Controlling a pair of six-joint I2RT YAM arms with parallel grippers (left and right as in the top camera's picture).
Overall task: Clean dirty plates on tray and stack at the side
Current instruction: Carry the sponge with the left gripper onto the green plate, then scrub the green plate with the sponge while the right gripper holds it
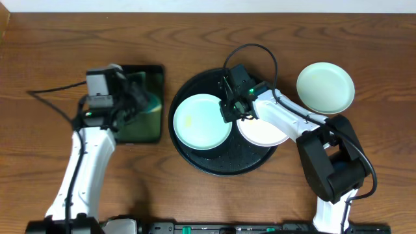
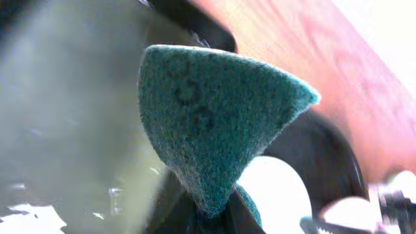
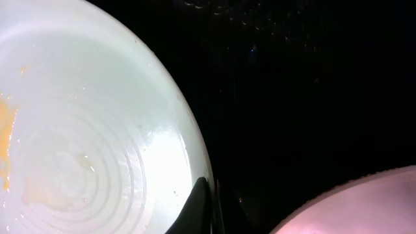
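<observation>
The round black tray (image 1: pixel 195 162) holds a pale mint plate (image 1: pixel 198 123) with a yellow smear on its left and a white plate (image 1: pixel 266 133) on its right. A second mint plate (image 1: pixel 325 87) lies on the table at the right. My right gripper (image 1: pixel 232 112) is shut on the right rim of the smeared mint plate (image 3: pixel 84 130), one finger over the rim (image 3: pixel 205 208). My left gripper (image 1: pixel 140 101) is over the dark green tray and is shut on a teal sponge (image 2: pixel 214 117).
A dark green rectangular tray (image 1: pixel 140 127) lies left of the black tray, under my left gripper. Cables run from both arms across the table. The right arm's base stands at the front right (image 1: pixel 335 169).
</observation>
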